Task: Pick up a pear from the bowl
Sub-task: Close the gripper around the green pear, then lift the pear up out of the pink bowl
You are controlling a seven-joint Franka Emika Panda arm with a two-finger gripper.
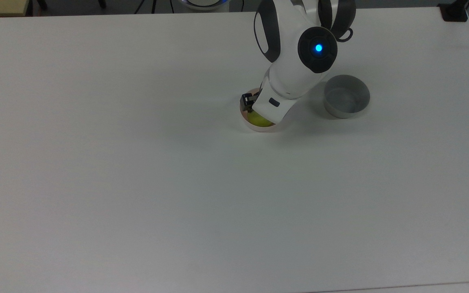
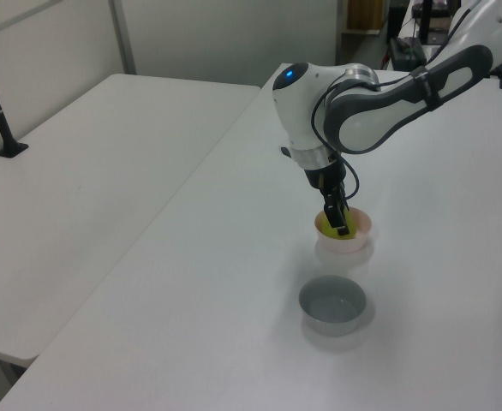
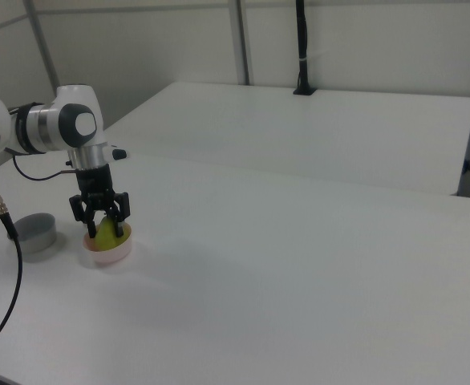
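The yellow-green pear (image 1: 259, 119) lies inside the pale pink bowl (image 1: 254, 126) near the table's far middle in the top view. My gripper (image 3: 106, 228) reaches down into the bowl (image 3: 111, 255), with one dark finger on each side of the pear (image 3: 107, 233). Whether the fingers touch the fruit cannot be told. In the left view the gripper (image 2: 340, 224) covers part of the pear (image 2: 328, 229), and the bowl (image 2: 361, 231) rests flat on the table. From above, the white hand hides most of the pear.
A slightly larger grey bowl (image 1: 347, 97) stands on the white table just to the top view's right of the pink bowl; it is seen as well in the left view (image 2: 332, 305). A second white table (image 3: 315, 128) lies beyond a gap.
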